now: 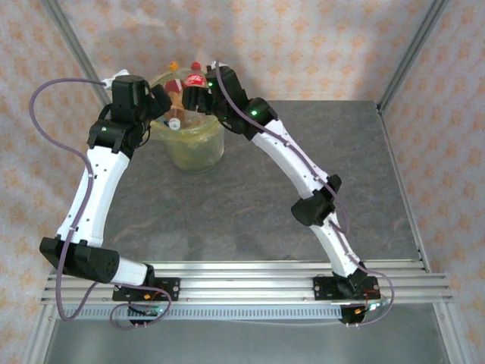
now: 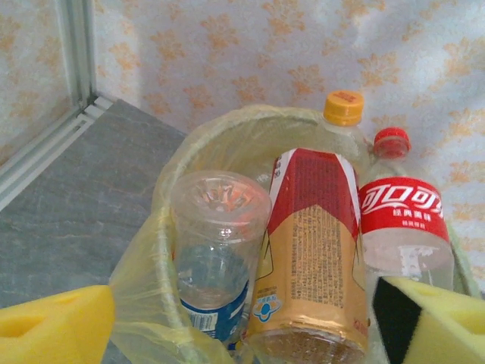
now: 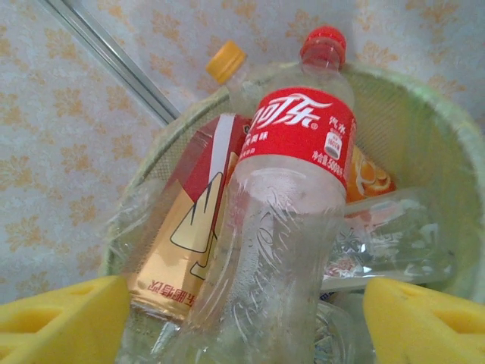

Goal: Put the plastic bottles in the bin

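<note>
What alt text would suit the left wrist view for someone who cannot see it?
A round bin lined with a yellow-green bag holds a base-up clear bottle with a blue label, a red-and-tan labelled bottle, a clear bottle with an orange cap, and a red-labelled bottle with a red cap. The left gripper hangs open above, yellow pads at the bottom corners.

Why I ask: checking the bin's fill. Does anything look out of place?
Yes. The bin looks overfull: the red-capped bottle and the orange-capped bottle poke up above its rim instead of sitting down inside.
</note>
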Robot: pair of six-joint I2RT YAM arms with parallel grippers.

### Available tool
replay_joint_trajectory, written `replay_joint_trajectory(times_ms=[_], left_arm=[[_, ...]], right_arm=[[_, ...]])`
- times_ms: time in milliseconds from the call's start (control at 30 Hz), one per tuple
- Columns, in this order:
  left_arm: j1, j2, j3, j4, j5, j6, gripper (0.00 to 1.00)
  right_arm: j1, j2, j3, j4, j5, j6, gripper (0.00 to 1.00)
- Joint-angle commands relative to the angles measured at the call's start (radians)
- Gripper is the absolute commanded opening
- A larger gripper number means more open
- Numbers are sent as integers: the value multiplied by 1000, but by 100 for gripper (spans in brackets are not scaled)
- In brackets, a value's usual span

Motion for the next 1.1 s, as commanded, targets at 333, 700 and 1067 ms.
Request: replay_joint_trajectory(times_ms=[333, 700, 1067], left_arm=[[8, 65, -21, 68, 151, -61, 57], [7, 108, -13, 82, 171, -77, 54], [7, 91, 6, 71, 159, -64, 55]], right_arm=[[2, 3, 27, -4, -87, -78, 45], [2, 83, 24, -65, -134, -122, 35], [2, 75, -6, -105, -144, -147, 30]])
